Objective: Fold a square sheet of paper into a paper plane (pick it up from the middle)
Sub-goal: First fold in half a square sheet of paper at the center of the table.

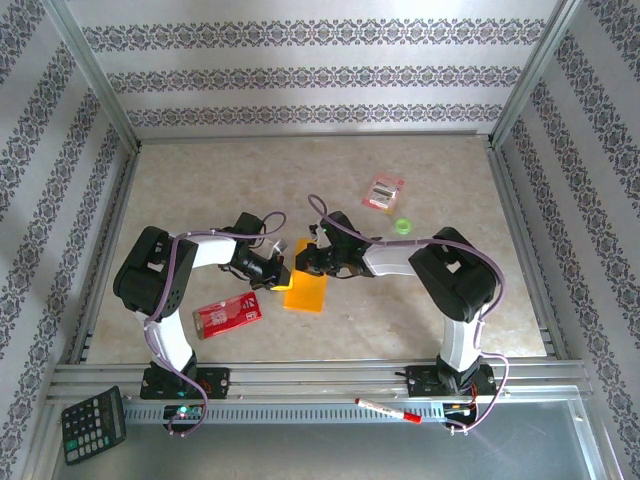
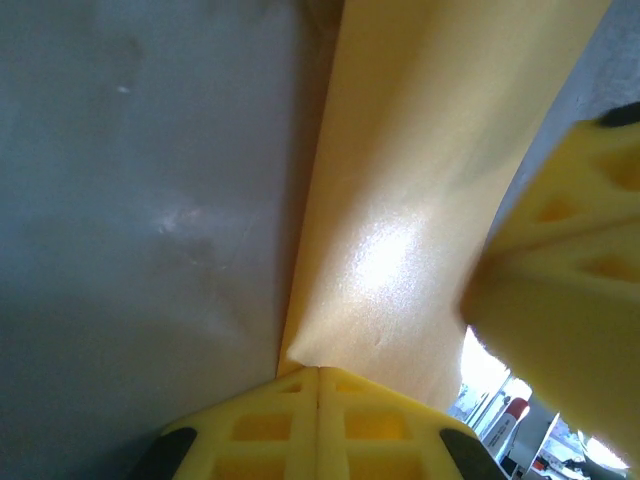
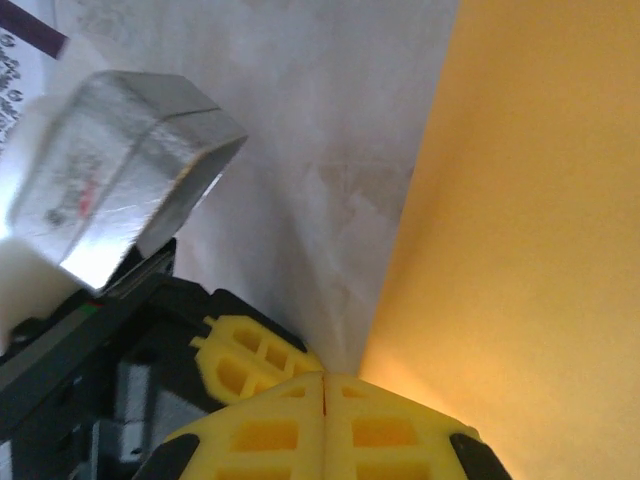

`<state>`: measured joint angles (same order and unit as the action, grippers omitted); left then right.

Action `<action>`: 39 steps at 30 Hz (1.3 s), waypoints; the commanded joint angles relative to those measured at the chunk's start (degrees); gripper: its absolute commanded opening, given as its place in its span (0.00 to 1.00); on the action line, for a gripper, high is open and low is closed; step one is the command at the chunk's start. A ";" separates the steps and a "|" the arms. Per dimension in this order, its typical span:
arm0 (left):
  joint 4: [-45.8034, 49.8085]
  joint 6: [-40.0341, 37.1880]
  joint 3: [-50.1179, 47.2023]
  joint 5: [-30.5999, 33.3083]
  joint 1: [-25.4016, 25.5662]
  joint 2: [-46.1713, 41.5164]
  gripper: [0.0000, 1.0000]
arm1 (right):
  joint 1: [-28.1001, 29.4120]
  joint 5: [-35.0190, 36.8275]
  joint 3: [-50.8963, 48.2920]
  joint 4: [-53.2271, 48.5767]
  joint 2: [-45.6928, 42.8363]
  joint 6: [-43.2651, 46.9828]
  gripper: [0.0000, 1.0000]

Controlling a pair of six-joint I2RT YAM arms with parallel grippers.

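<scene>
**Two arms meet over a folded sheet.** A marbled beige bench, closed in by patterned walls, carries a left arm and a right arm that bend inward until their fingers nearly touch above its middle.

A black calculator lies well off to the near left of the fingers, past the bench's front rail. A red packet lies flat near the left fingers, on their near-left side.

The orange-yellow square sheet of paper, now folded narrower than square, sits just below and on the near side of both pairs of fingers. Its far end lies beyond them.

The left fingers are closed, pinching a creased corner of the sheet. The right fingers are also closed, but empty, over its edge just beside the left pair.

A pink-and-white packet lies well beyond the right fingers. A red marker rests on the front rail, well to their near right. A small green object sits near them, on the far right.
</scene>
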<state>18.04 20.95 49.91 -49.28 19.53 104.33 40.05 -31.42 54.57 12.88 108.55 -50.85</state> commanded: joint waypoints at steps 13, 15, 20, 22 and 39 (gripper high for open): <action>-1.08 -1.88 -0.87 7.88 2.02 4.53 0.00 | 0.98 1.17 6.44 -4.40 5.83 2.50 0.00; -1.11 -1.64 -0.88 7.88 2.00 4.61 0.00 | 0.85 1.61 7.04 -4.79 6.68 2.90 0.00; -0.40 -1.31 -1.01 8.56 2.08 4.82 0.00 | 0.29 3.72 8.51 -7.21 8.42 3.48 0.00; 0.02 -0.87 -0.97 9.06 2.07 4.83 0.00 | -0.05 4.42 8.80 -8.24 8.73 3.28 0.00; 4.97 0.67 -0.16 15.39 3.74 6.76 0.00 | -2.84 6.26 11.70 -11.14 9.81 2.96 0.00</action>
<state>21.50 21.06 52.10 -47.68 20.18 105.30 38.94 -29.08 64.93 3.40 116.38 -49.04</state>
